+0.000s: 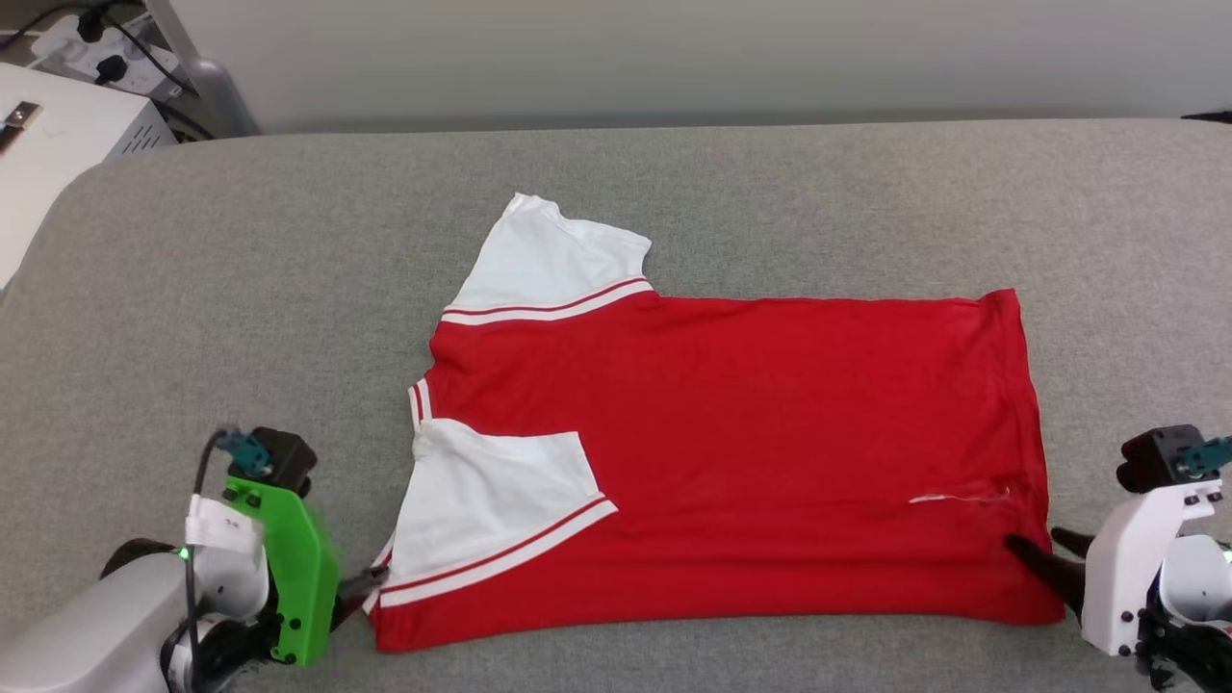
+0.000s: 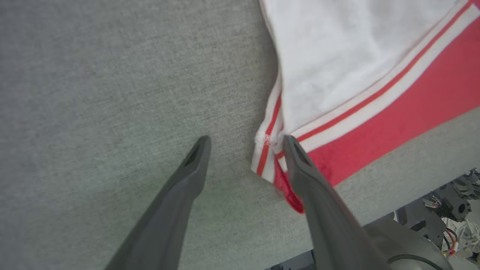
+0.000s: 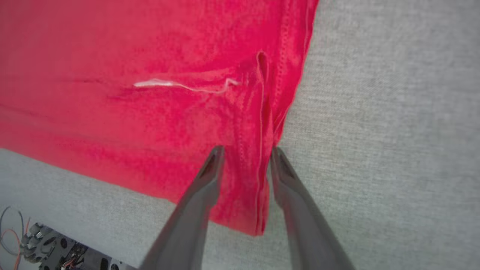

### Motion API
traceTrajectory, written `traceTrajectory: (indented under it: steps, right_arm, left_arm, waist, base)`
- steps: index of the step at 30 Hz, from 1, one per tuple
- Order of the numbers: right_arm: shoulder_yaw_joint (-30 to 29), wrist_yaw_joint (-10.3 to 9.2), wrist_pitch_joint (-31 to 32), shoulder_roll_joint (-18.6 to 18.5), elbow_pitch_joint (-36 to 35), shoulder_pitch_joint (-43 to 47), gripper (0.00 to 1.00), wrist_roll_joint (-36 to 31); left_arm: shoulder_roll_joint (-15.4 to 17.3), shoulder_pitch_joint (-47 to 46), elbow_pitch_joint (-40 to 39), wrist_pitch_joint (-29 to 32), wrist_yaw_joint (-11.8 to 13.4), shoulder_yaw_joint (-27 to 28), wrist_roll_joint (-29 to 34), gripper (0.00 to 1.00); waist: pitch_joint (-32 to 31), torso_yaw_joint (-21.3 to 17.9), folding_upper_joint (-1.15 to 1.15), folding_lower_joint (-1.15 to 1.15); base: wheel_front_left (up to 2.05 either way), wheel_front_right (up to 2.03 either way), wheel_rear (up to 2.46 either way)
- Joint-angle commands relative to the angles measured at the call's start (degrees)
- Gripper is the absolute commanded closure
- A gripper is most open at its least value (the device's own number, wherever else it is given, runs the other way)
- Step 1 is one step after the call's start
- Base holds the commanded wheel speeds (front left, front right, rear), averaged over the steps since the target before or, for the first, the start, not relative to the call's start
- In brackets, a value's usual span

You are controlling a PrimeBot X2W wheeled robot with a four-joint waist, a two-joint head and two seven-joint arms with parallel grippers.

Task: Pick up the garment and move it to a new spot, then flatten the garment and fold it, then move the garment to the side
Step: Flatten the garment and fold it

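Note:
The garment point(image 1: 751, 452) lies flat on the grey padded table point(image 1: 241, 289), red body to the right, two white sleeves with striped trim at its left end. No print shows on the upturned side. My left gripper point(image 1: 371, 582) sits at the garment's near left corner. In the left wrist view it point(image 2: 246, 144) is open, the striped trim corner point(image 2: 267, 150) lying between the fingers beside the right one. My right gripper point(image 1: 1035, 541) is at the near right hem corner. In the right wrist view it point(image 3: 247, 153) is open, straddling the creased hem point(image 3: 258, 123).
A white box point(image 1: 58, 144) with a power strip and cables point(image 1: 106, 58) stands off the table's far left. A pale wall runs behind. The table's near edge is just below the garment; robot base parts point(image 2: 442, 210) show past it.

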Motion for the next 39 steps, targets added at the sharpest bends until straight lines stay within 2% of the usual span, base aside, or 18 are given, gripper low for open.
traceTrajectory:
  steps: [1,5,10,14,19,25,30,36,39]
  right_arm:
    - [-0.71,-0.04,-1.75,-0.31,-1.0,0.07,0.0,-0.69]
    - [-3.34,-0.04,-8.09,-0.17,-4.23,-0.13,0.0,-2.71]
    - [-9.24,-0.04,-18.62,3.56,-7.68,-1.25,0.0,-7.68]
    - [-13.27,-0.04,-26.02,7.9,-10.45,-2.17,0.0,-12.92]
    - [-15.15,-0.04,-32.55,12.44,-13.87,-3.15,0.0,-17.93]
    - [-14.78,-0.04,-35.17,15.34,-15.9,-4.63,0.0,-19.4]
    - [-13.91,-0.04,-36.26,16.29,-16.97,-6.81,0.0,-19.44]
    - [-13.32,-0.04,-37.33,16.16,-17.81,-8.85,0.0,-20.26]
    - [-13.24,-0.04,-37.7,16.22,-17.81,-9.68,0.0,-20.21]
  left_arm:
    - [1.11,-0.06,-0.16,-0.84,-0.18,0.86,0.13,0.0]
    - [3.34,-2.27,-2.47,-3.43,0.66,3.47,0.79,0.0]
    - [4.23,-7.63,-4.43,-9.18,3.24,7.31,4.6,0.0]
    - [3.16,-13.33,-3.98,-11.87,4.73,8.92,8.57,0.0]
    - [0.55,-21.66,-1.8,-11.78,4.15,9.83,11.76,0.0]
    - [-2.89,-33.07,3.39,-4.73,0.46,9.37,12.46,0.0]
    - [-5.51,-41.56,8.51,7.54,-2.17,8.11,9.74,0.0]
    - [-7.33,-49.02,13.52,21.09,-3.36,5.15,8.81,0.0]
    - [-8.27,-51.31,15.62,23.66,-3.5,4.33,9.28,0.0]
  waist:
    - [-1.24,-0.01,0.0,0.0]
    - [-2.11,-0.36,0.0,0.0]
    - [-1.44,-1.26,0.0,0.0]
    - [0.92,-2.5,0.0,0.0]
    - [5.56,-4.59,0.0,0.0]
    - [12.46,-7.64,0.0,0.0]
    - [17.89,-10.1,0.0,0.0]
    - [22.92,-12.14,0.0,0.0]
    - [24.77,-12.95,0.0,0.0]
  base:
    - [0.0,0.0,0.0]
    - [0.0,0.0,0.0]
    - [0.0,0.0,0.0]
    - [0.0,0.0,0.0]
    - [0.0,0.0,0.0]
    - [0.0,0.0,0.0]
    - [0.0,0.0,0.0]
    - [0.0,0.0,0.0]
    - [0.0,0.0,0.0]
